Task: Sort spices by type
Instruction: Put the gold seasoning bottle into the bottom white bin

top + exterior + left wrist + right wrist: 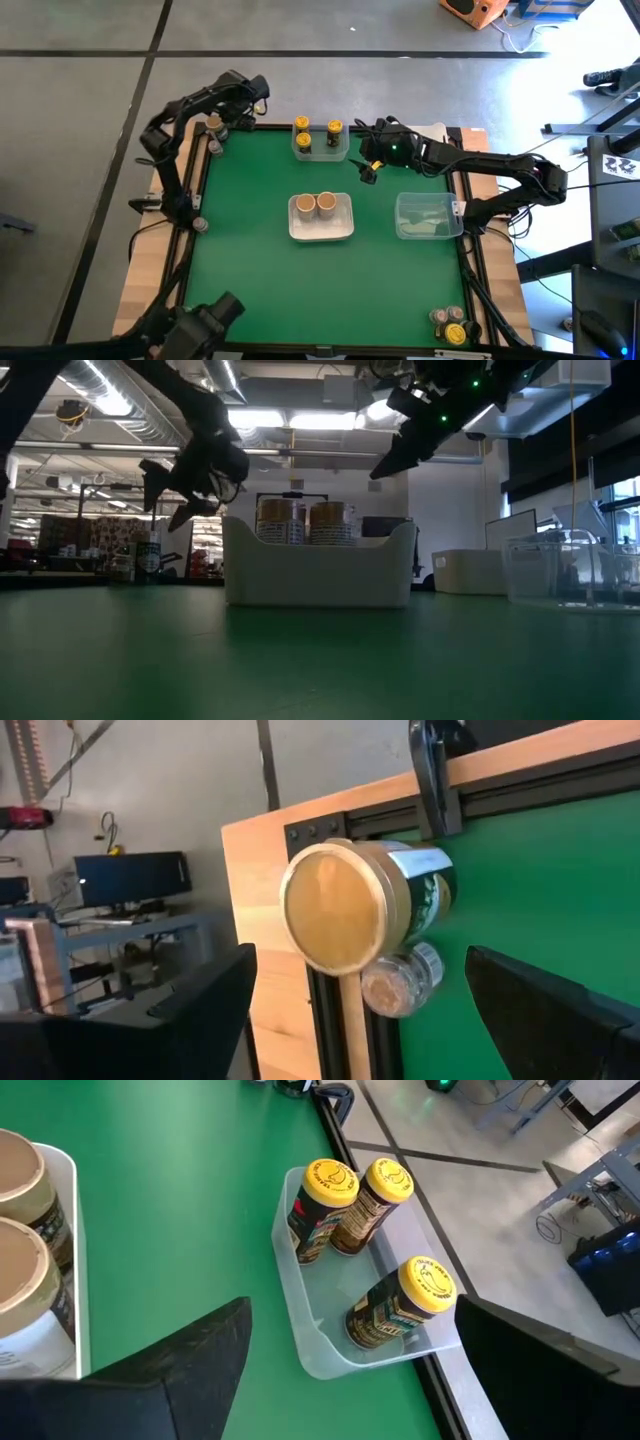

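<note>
My left gripper [222,118] hangs open over the table's far left corner. In its wrist view the fingers stand on either side of a tan-capped spice jar [345,905], without touching it, and a smaller jar [402,982] stands against that one. My right gripper [368,168] is open above the table, near a clear tub [330,1335] that holds three yellow-capped jars [330,1190]. At mid-table a white tub [322,230] holds two tan-capped jars [315,204].
A clear tub [428,228] with nothing in it stands at the right. Several jars [450,322] cluster at the near right corner, and one jar [200,225] stands at the left edge. A dark clamp [432,775] grips the table's far rail.
</note>
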`<action>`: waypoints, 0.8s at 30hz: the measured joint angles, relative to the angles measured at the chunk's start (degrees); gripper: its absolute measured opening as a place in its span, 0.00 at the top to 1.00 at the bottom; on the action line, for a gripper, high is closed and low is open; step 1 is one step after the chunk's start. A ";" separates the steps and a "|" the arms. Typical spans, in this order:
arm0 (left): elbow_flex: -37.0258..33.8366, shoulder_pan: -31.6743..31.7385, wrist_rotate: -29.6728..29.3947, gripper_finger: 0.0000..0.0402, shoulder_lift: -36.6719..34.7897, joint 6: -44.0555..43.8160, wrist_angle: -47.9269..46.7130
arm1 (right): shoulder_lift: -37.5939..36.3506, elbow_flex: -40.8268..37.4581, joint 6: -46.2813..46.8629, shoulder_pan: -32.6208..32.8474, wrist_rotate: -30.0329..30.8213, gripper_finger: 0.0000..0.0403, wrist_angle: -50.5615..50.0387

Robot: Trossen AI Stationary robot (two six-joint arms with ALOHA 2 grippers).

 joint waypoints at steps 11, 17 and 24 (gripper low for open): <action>-0.15 3.47 -1.40 0.14 2.71 1.04 2.28 | 0.00 0.00 0.19 0.00 -1.79 0.14 0.52; -0.15 4.38 -1.29 0.14 2.83 1.70 4.38 | 0.00 0.00 0.19 0.01 -3.45 0.14 0.50; -0.19 4.52 -0.92 0.14 3.86 2.96 4.97 | 0.00 0.01 0.19 0.00 -3.45 0.14 0.50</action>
